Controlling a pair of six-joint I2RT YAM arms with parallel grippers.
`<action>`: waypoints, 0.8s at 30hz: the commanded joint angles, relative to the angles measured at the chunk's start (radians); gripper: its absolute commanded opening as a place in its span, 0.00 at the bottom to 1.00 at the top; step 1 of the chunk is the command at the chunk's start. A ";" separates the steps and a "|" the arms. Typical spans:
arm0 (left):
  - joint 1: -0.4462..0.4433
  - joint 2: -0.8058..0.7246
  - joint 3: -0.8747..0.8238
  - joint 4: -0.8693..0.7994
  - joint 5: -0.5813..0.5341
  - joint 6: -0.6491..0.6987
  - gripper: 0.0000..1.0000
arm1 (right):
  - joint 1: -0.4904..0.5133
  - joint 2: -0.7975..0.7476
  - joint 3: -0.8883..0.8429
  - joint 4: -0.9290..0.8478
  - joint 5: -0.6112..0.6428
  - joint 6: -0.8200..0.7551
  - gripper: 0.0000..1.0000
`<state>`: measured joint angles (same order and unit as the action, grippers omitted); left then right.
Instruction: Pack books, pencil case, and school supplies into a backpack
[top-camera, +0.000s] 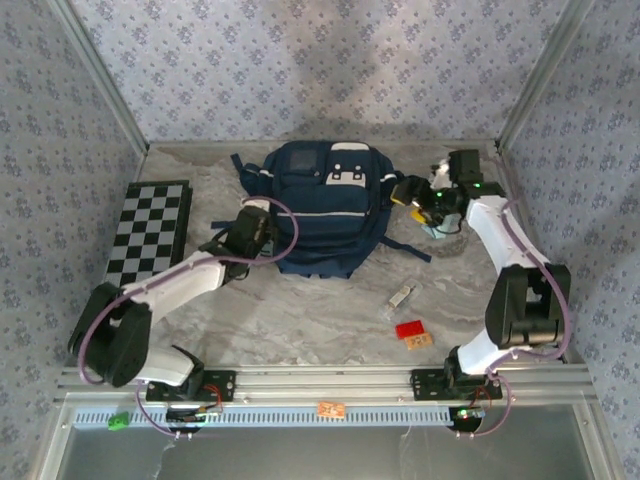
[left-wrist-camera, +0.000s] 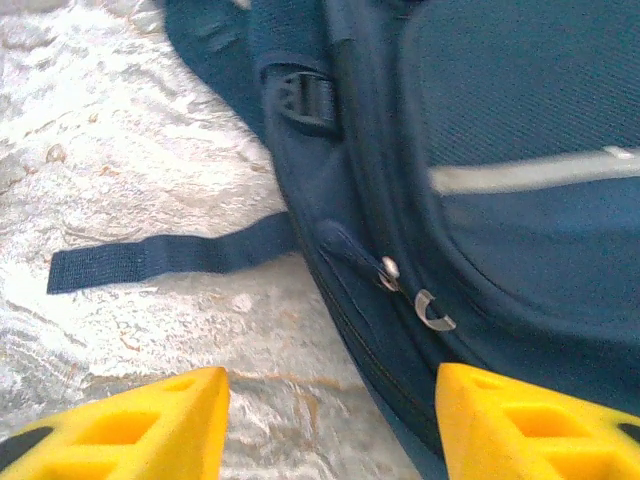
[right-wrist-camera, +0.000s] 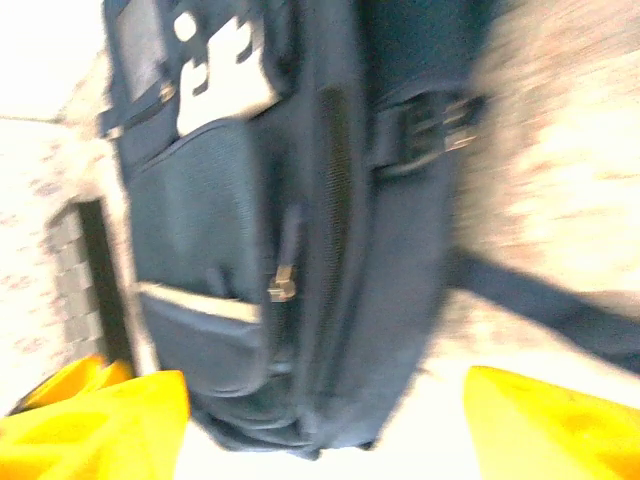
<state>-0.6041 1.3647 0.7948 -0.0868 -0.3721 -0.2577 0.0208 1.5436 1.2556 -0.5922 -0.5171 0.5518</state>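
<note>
The navy backpack (top-camera: 320, 205) lies flat at the back middle of the table, with white patches near its top. My left gripper (top-camera: 262, 222) is at its left side, open with nothing between the yellow fingers (left-wrist-camera: 120, 430). The backpack's side seam (left-wrist-camera: 400, 200) and a metal zipper pull (left-wrist-camera: 432, 312) lie just ahead of it. My right gripper (top-camera: 412, 192) hovers at the backpack's right side, open and empty (right-wrist-camera: 325, 430), facing the backpack (right-wrist-camera: 250, 200), which is blurred. A pale teal pencil case (top-camera: 437, 231) peeks out under the right wrist. A small clear school supply (top-camera: 400, 297) lies on the table. The books are out of view.
A black-and-white checkered board (top-camera: 150, 232) lies at the left. A small red piece (top-camera: 409, 329) and an orange piece (top-camera: 420, 341) sit near the right arm's base. Loose dark straps (left-wrist-camera: 150, 260) trail from the backpack over the marble table (top-camera: 300, 310). Patterned walls close in three sides.
</note>
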 joint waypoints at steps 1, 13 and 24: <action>-0.055 -0.070 0.002 0.029 0.084 0.121 0.62 | -0.061 0.008 0.027 -0.139 0.250 -0.105 0.83; -0.147 0.409 0.403 0.006 0.230 0.578 0.84 | -0.113 0.453 0.391 -0.277 0.463 -0.308 1.00; -0.085 0.592 0.686 -0.080 0.278 0.583 0.00 | -0.110 0.604 0.470 -0.268 0.447 -0.346 0.60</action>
<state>-0.7143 1.9713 1.4117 -0.1417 -0.0990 0.3332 -0.0910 2.1368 1.7157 -0.8371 -0.0742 0.2203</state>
